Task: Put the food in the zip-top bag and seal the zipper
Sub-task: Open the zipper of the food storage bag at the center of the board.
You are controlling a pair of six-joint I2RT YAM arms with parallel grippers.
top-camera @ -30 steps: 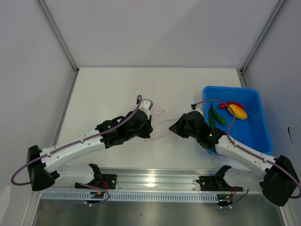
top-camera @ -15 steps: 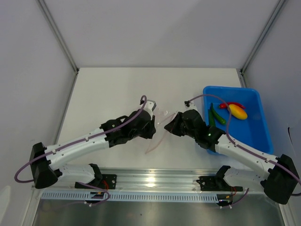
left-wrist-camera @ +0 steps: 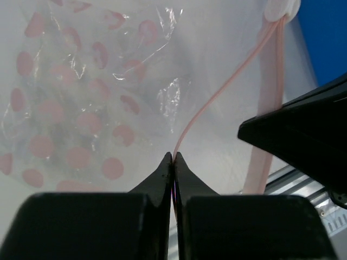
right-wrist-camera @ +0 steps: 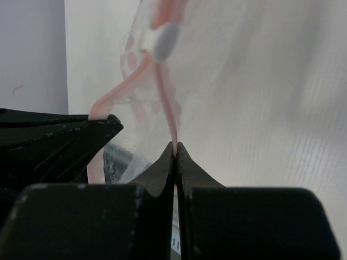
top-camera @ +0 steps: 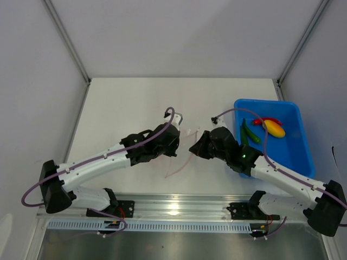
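Observation:
The clear zip-top bag (top-camera: 181, 158) with pink dots hangs between my two grippers in the middle of the table. My left gripper (top-camera: 174, 142) is shut on one lip of the pink zipper (left-wrist-camera: 217, 92). My right gripper (top-camera: 194, 147) is shut on the other lip of the zipper (right-wrist-camera: 169, 116). The bag's dotted body (left-wrist-camera: 81, 108) and the white slider (left-wrist-camera: 282, 8) show in the left wrist view. The slider also shows in the right wrist view (right-wrist-camera: 160, 40). The food lies in the blue bin: a red chili (top-camera: 269, 120), a yellow piece (top-camera: 274, 129) and green pieces (top-camera: 248, 133).
The blue bin (top-camera: 293, 157) stands at the right, just behind my right arm. The right gripper's black fingers (left-wrist-camera: 303, 135) show in the left wrist view. A metal rail (top-camera: 179, 208) runs along the near edge. Walls close in the far side and both sides.
My right gripper has risen slightly and my left gripper has barely moved, both holding the bag's mouth. The bag has lifted and now hangs more bunched between them.

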